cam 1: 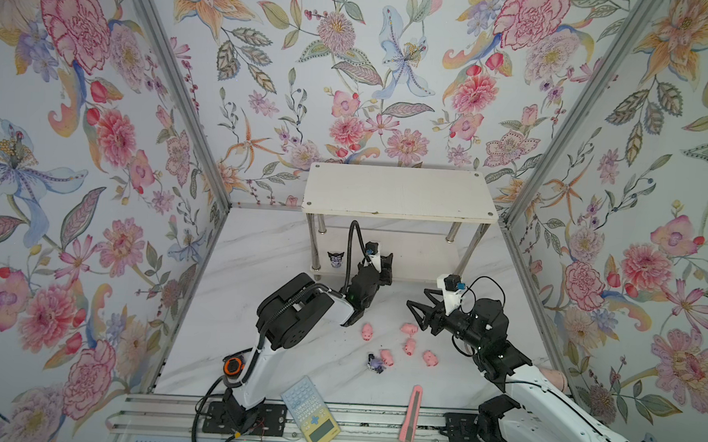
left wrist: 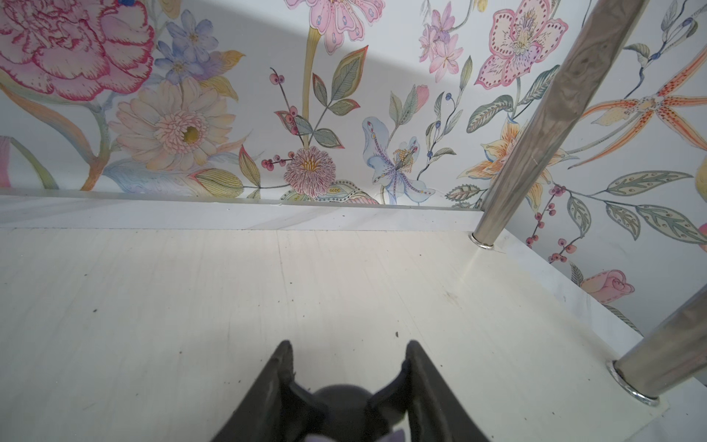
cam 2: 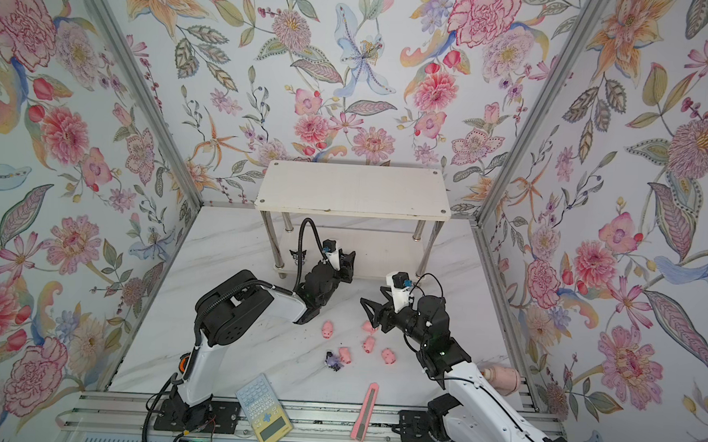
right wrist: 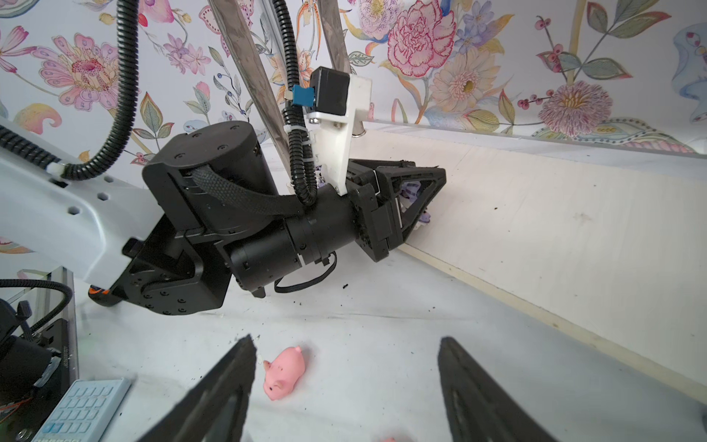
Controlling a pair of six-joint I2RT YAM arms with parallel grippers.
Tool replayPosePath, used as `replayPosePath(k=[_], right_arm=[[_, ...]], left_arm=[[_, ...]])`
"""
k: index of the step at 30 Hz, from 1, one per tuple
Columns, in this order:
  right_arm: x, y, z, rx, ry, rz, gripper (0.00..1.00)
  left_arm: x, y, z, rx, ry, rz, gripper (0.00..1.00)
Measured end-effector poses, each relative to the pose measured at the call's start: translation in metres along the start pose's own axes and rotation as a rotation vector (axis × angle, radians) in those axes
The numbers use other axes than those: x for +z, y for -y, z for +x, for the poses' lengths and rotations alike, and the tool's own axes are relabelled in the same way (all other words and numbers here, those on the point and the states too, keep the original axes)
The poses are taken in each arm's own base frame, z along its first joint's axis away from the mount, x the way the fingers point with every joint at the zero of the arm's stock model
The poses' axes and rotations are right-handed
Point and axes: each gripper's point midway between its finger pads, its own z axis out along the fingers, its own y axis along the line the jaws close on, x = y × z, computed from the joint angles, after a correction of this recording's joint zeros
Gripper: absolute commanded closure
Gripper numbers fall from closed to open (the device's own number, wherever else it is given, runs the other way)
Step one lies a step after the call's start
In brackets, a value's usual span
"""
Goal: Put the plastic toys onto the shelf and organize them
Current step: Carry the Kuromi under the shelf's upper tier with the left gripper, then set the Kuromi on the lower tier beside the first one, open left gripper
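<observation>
Forward-stretched, the left gripper (cam 1: pixel 386 263) reaches over the lower board of the shelf (cam 1: pixel 399 191), clamped on a black-and-purple figurine (left wrist: pixel 342 402). The right gripper (cam 1: pixel 417 298) hovers low, jaws apart, above the table (cam 1: pixel 255 250) by the pink pigs (cam 1: pixel 409 329).

No lettering can be read anywhere in this scene. The calculator (cam 1: pixel 311 413) at the near edge, left of centre, shows rows of keys and a grey display, but its key markings are too small to make out in both top views. The pink knife (cam 1: pixel 412 414) to its right shows no legible print or brand.
</observation>
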Motion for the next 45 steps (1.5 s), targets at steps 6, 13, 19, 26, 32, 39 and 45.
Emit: replayPosePath(k=[6, 13, 19, 26, 32, 39, 45], right_arm=[[0.0016, 0.0003, 0.0025, 0.003, -0.008, -0.004, 0.23], [0.0017, 0.0003, 0.0029, 0.006, -0.005, -0.005, 0.23], [0.0016, 0.0003, 0.0010, 0.003, 0.003, -0.005, 0.23], [0.0004, 0.0006, 0.0007, 0.005, 0.008, -0.004, 0.23], [-0.0010, 0.0028, 0.0027, 0.008, 0.007, 0.004, 0.23], [-0.0019, 0.0029, 0.0012, 0.010, 0.013, 0.004, 0.23], [-0.0021, 0.0030, 0.0005, 0.012, 0.017, 0.005, 0.23]], left_arm=[[-0.0013, 0.0011, 0.0008, -0.028, 0.026, -0.013, 0.90], [-0.0032, 0.0059, 0.0014, -0.063, 0.045, -0.007, 0.84], [-0.0042, 0.0047, 0.0006, -0.077, 0.055, -0.010, 0.69], [-0.0052, 0.0033, 0.0033, -0.085, 0.064, -0.007, 0.57], [-0.0051, 0.0032, 0.0039, -0.102, 0.073, -0.003, 0.38], [-0.0071, 0.0021, 0.0059, -0.113, 0.074, -0.001, 0.31], [-0.0097, 0.0012, 0.0070, -0.114, 0.076, 0.001, 0.31]])
